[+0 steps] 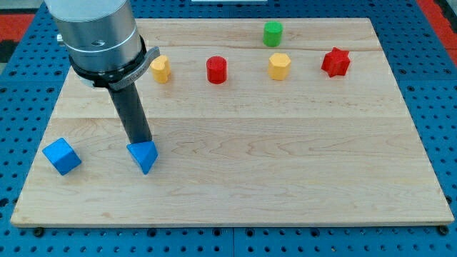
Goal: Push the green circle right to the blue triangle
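The green circle [273, 33] is a short cylinder near the view's top, right of centre. The blue triangle [143, 156] lies at the lower left of the wooden board [285, 164]. My tip [139, 142] stands right at the blue triangle's upper edge, touching or almost touching it. The tip is far to the left of and below the green circle. The rod rises up-left to the arm's metal cylinder [96, 32].
A blue cube [61, 156] lies left of the triangle. In a row near the top sit a yellow block [161, 69], a red cylinder [216, 70], a yellow hexagon [279, 66] and a red star [335, 62]. Blue pegboard [435, 86] surrounds the board.
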{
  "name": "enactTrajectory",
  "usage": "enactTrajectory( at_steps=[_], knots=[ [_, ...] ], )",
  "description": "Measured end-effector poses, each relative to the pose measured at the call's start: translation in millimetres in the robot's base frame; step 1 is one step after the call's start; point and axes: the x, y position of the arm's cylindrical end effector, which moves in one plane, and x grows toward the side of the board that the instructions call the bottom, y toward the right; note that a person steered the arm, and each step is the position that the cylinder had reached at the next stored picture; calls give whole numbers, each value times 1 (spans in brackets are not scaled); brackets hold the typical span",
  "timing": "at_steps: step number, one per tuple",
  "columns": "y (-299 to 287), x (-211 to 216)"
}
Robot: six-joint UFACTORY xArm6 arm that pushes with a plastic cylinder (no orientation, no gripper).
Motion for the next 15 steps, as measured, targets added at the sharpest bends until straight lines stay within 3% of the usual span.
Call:
enactTrajectory(
  at_steps=[1,2,4,5,7,9,10,12,13,14,15],
  knots=[
    [31,-16],
    [125,-65],
    [250,-162],
    [263,-162],
    [271,-213],
    [236,-234],
    [196,-233],
    [217,-189],
    [226,-215],
    [254,-267],
    [223,-298]
  ],
)
